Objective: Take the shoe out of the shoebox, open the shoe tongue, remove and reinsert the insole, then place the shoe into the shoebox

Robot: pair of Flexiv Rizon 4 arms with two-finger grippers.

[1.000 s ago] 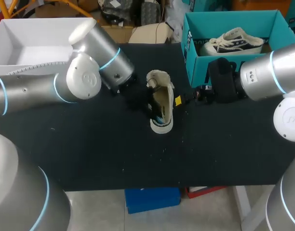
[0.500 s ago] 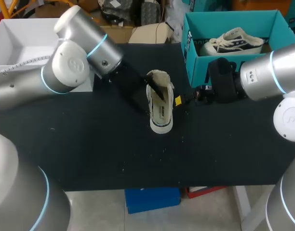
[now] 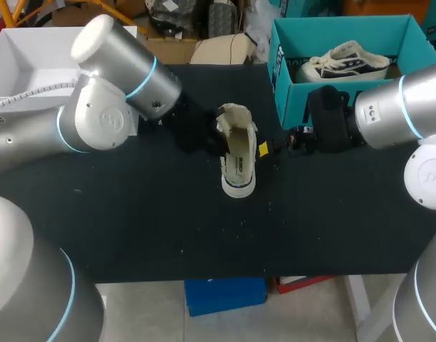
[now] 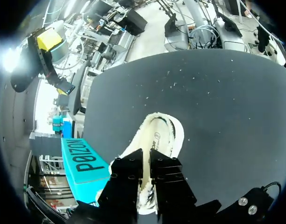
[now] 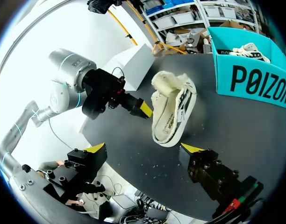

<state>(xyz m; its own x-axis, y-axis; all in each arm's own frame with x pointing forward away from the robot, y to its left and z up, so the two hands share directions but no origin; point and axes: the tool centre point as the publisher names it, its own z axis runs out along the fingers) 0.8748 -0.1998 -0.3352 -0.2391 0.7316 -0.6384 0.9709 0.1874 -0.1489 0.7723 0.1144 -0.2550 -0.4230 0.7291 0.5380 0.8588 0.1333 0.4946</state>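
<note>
A cream shoe (image 3: 238,160) lies mid-table, toe toward the front edge and standing upright on its sole. In the right wrist view the shoe (image 5: 173,112) shows its opening toward my left gripper (image 5: 145,109), whose yellow tips are pressed together at the rim. That left gripper (image 3: 212,139) sits at the shoe's left side. In its own view the black fingers (image 4: 129,182) stand close over the shoe's (image 4: 161,135) collar, and the tips are hidden. My right gripper (image 5: 144,148) is open a short way from the shoe, and in the head view this right gripper (image 3: 271,148) is on the shoe's right.
The teal shoebox (image 3: 332,96) stands at the back right with a second shoe (image 3: 346,63) inside it. In the right wrist view the shoebox (image 5: 255,84) is beside the cream shoe. A white box (image 3: 33,64) occupies the back left corner.
My left gripper drew out of the shoe's opening to its left rim, opening wide and shutting again. The shoe stayed where it was, its inside still showing. The right arm stayed still.
</note>
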